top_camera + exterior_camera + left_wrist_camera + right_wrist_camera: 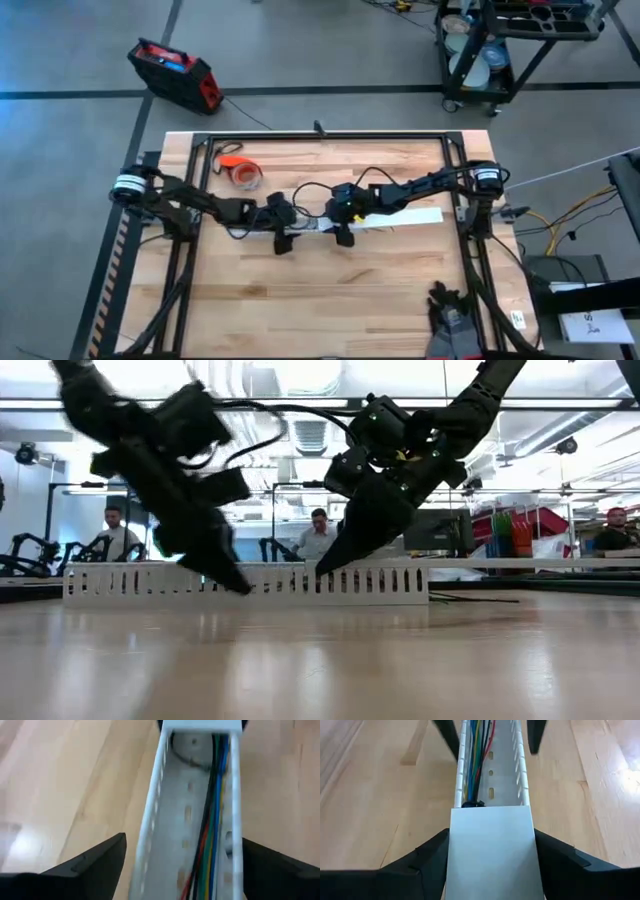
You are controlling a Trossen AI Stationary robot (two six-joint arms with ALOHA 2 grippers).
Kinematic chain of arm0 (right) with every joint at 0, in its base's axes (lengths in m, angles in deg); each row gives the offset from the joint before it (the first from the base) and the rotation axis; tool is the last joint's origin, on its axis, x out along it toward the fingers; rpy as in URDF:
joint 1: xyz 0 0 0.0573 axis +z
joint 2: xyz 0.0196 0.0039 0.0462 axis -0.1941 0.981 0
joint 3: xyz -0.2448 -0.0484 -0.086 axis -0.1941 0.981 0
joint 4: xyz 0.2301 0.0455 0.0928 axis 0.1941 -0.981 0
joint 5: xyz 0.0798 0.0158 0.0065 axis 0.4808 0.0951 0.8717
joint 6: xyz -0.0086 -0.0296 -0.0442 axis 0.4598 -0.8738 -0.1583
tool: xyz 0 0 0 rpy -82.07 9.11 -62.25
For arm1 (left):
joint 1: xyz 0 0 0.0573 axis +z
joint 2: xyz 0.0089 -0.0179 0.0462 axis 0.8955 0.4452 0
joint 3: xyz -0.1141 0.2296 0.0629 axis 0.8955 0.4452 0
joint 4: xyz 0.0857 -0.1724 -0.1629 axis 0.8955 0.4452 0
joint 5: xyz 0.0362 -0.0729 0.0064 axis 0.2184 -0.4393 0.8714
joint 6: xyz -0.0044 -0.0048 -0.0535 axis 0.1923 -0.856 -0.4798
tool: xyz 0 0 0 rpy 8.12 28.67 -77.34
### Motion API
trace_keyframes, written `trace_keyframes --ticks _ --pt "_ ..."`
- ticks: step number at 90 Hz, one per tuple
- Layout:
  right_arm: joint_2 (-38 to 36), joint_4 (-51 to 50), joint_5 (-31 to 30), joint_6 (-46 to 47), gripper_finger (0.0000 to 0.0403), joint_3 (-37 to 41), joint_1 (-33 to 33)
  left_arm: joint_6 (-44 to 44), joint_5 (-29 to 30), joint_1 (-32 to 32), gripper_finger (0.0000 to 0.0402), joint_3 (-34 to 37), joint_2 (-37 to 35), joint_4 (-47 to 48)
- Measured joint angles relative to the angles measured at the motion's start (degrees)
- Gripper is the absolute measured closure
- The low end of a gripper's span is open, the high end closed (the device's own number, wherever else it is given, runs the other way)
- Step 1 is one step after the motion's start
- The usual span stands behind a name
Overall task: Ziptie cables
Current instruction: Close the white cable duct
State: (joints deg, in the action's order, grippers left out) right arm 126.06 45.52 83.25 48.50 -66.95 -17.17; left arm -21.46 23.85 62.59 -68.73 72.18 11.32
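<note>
Grippers, left and right, tilt down, straddling white channel

The table was of pale wood planks, smooth, with a soft shine that mirrored the room lights in the low view. The white slotted channel looked like matt plastic, its inner floor a dull grey-white, and its flat cover was smooth and even. The cables inside it had glossy plastic coats in green, blue, red, yellow and black. The left gripper and the right gripper both had fingers of dark matt plastic. The frame around the table was black metal. The orange tape roll looked smooth and a little shiny.
</note>
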Motion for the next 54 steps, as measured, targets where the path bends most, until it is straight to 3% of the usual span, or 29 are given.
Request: trace_keyframes --ticks 18,42,54 --pt "0.0 -0.3 0.0 0.0 0.0171 0.0 0.0 1.1 -0.2 0.0 0.0090 10.4 0.7 -20.0" --pt "-0.2 -1.0 0.1 -0.5 0.0168 0.1 -0.1 1.4 -0.9 0.0 0.0097 10.4 8.4 -25.8" --pt "-0.2 -1.2 0.2 -1.1 0.0165 0.1 -0.3 0.8 -3.3 -0.1 0.0135 9.4 10.3 -26.6"
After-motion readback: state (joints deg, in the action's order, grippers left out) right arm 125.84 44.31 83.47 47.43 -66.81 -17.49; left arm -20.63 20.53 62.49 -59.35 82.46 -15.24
